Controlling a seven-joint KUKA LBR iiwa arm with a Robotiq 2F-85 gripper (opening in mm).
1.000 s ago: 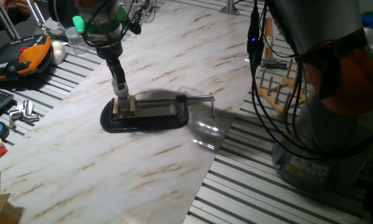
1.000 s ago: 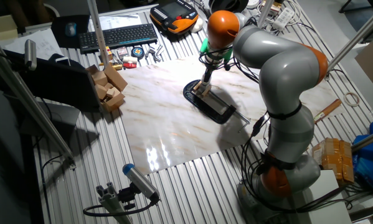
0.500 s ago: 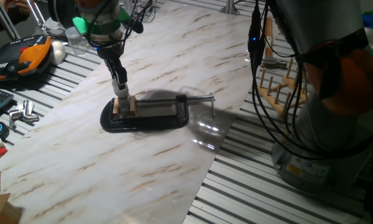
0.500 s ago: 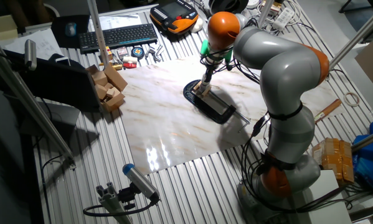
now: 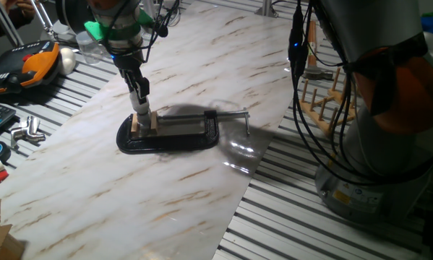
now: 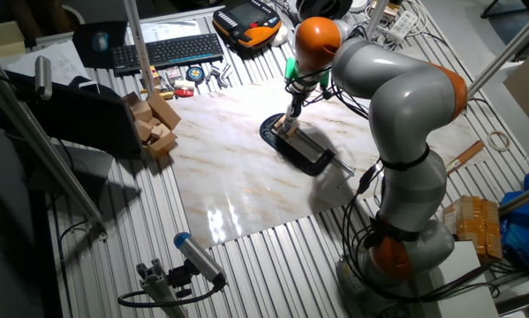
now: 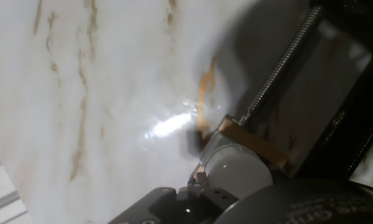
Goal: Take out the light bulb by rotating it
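Comparing this moment with the pictures from a second ago, we find the arm's wrist turned a little about its own axis: the green collar and the cables above the tool (image 5: 139, 108) sit at a slightly different angle, while the tool itself remains planted on the same spot over the black clamp (image 5: 174, 134). The clamp has not shifted on the marble-patterned bench (image 5: 202, 65), and its screw handle lies where it lay.

In the hand view we see the light bulb (image 7: 235, 172), a frosted white globe, right at the fingers' end, seated in a small wooden block (image 7: 251, 142) held between the clamp's jaws. From the fixed views the bulb shows below the tool's fingers. We cannot tell whether the fingers are clenched on the glass or merely around it; their tips are out of sight.

We judge the small wrist rotation to be part of the unscrewing stroke. The bulb sits low in its holder, so we reckon the thread is not yet free and more turning is needed before any lift.
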